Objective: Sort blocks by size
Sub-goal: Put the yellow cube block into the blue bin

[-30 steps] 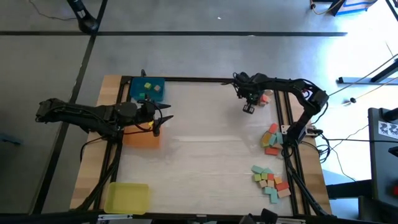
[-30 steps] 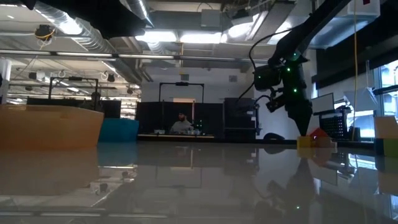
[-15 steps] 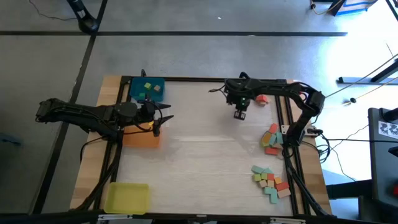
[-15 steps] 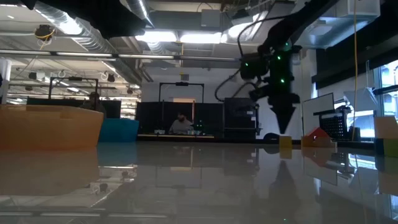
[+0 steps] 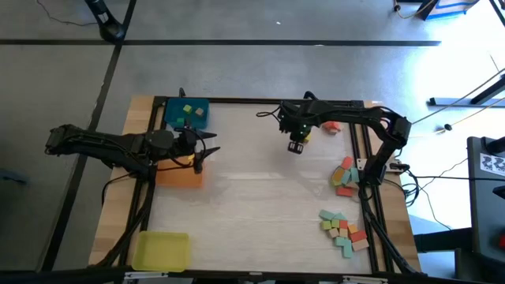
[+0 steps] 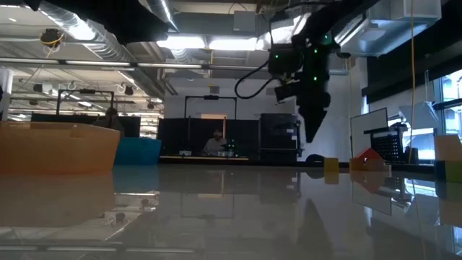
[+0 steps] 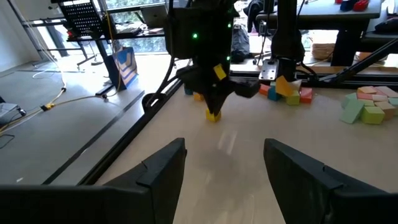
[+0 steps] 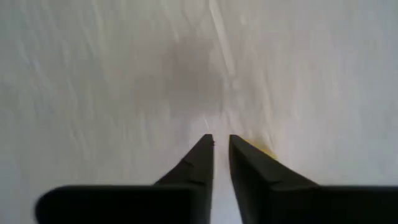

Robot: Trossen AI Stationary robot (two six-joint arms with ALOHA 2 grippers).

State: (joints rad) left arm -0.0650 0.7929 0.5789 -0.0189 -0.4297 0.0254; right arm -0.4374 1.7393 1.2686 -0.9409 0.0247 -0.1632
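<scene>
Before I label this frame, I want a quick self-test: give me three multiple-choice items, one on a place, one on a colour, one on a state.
1. Which tray is the left gripper nearest?
A. blue
B. orange
C. yellow

2. What colour is the block lying on the table just below the right gripper?
A. yellow
B. pink
C. teal

3. How is the left gripper?
A. shut on a block
B. shut, empty
C. open, empty

Answers:
1 B: in the high view the left gripper hangs at the edge of the orange tray.
2 A: the low view shows a yellow block on the table, with the right gripper raised above it.
3 C: its wrist view shows the fingers wide apart with nothing between them.
</scene>
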